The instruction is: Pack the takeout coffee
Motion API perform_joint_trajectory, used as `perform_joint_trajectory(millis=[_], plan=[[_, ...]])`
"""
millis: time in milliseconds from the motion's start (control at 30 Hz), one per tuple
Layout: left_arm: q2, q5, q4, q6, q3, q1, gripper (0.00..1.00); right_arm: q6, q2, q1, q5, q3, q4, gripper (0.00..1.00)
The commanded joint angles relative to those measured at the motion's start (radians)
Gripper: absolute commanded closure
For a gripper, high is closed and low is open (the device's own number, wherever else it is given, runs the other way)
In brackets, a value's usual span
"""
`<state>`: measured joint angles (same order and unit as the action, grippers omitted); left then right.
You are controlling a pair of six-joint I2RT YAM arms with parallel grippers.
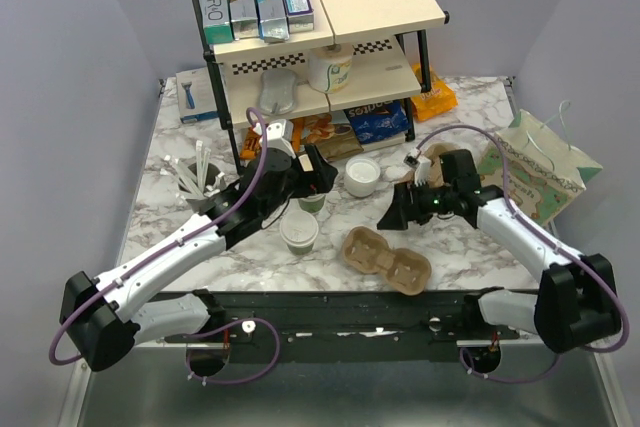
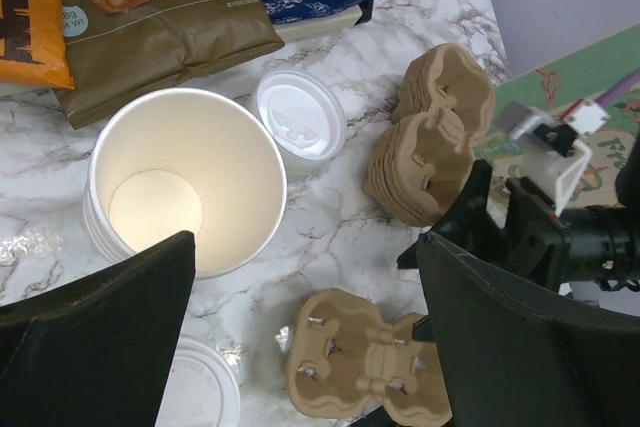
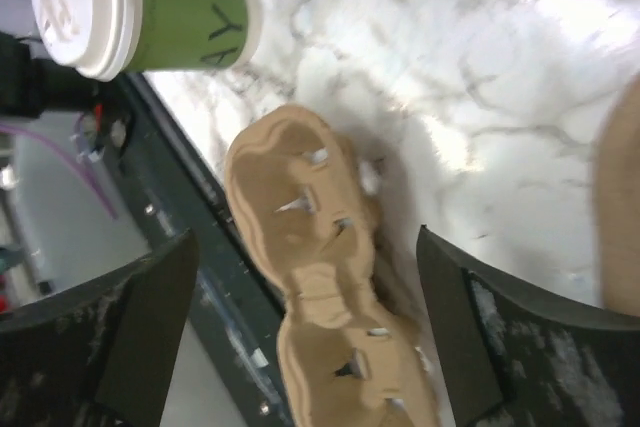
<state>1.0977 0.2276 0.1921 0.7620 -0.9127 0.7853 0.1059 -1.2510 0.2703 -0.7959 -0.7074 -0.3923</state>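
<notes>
The takeout coffee (image 1: 299,234) stands upright on the marble table near the front, a small cup with a white lid and green sides (image 3: 140,12); its lid (image 2: 198,395) shows at the bottom left of the left wrist view. My left gripper (image 1: 322,177) (image 2: 305,242) hangs open and empty behind it, over a stack of lidless cups (image 2: 185,182). To the right of the coffee my right gripper (image 1: 393,214) (image 3: 305,237) is open and empty, above a brown two-cup carrier (image 1: 386,259) (image 3: 320,277) lying flat on the table.
A stack of white lids (image 1: 362,175) (image 2: 298,115) sits mid-table, and a pile of spare carriers (image 2: 430,142) lies beside the right arm. A paper bag (image 1: 540,172) lies at the right edge. A shelf (image 1: 330,42) with boxes and snack bags (image 2: 160,17) stands behind. A holder of cutlery (image 1: 197,182) is on the left.
</notes>
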Motion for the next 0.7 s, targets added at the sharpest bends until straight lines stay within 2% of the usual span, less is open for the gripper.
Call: perform_joint_trajectory(millis=[0,33,67,100,133,167,200,300,400,433,467,567,667], plan=[[-0.041,-0.013,0.020,-0.026,-0.020,-0.008,0.01,0.098,0.145,0.020,0.263,-0.055,-0.063,0.00],[-0.047,-0.008,0.024,-0.030,-0.018,-0.008,0.01,0.127,0.192,0.038,0.341,-0.088,-0.094,0.00],[-0.059,-0.004,0.026,-0.030,-0.015,-0.009,0.01,0.162,0.200,0.097,0.524,-0.116,-0.144,0.00],[-0.067,0.006,0.035,-0.032,-0.014,-0.011,0.01,0.222,0.200,0.146,0.619,-0.142,-0.260,0.00],[-0.073,0.012,0.041,-0.035,-0.011,-0.011,0.01,0.265,0.197,0.211,0.721,-0.167,-0.310,0.00],[-0.084,0.019,0.047,-0.036,-0.009,-0.011,0.01,0.325,0.188,0.339,0.915,-0.193,-0.357,0.00],[-0.093,0.022,0.058,-0.036,-0.008,-0.012,0.01,0.465,0.185,0.386,0.970,-0.193,-0.415,0.00],[-0.128,0.033,0.076,-0.035,0.005,-0.012,0.01,0.693,0.177,0.496,1.046,-0.132,-0.403,0.00],[-0.168,0.052,0.099,-0.038,0.017,-0.012,0.01,0.808,0.139,0.561,1.125,-0.104,-0.398,0.00],[-0.179,0.059,0.110,-0.039,0.018,-0.012,0.01,0.843,0.130,0.563,1.170,-0.110,-0.414,0.00],[-0.196,0.076,0.119,-0.039,0.020,-0.012,0.01,0.868,0.125,0.560,1.280,-0.116,-0.425,0.00],[-0.229,0.084,0.136,-0.033,0.031,-0.012,0.01,0.914,0.113,0.543,1.373,-0.147,-0.416,0.00],[-0.266,0.096,0.159,-0.024,0.043,-0.012,0.01,0.784,0.087,0.480,1.354,-0.178,-0.334,0.00]])
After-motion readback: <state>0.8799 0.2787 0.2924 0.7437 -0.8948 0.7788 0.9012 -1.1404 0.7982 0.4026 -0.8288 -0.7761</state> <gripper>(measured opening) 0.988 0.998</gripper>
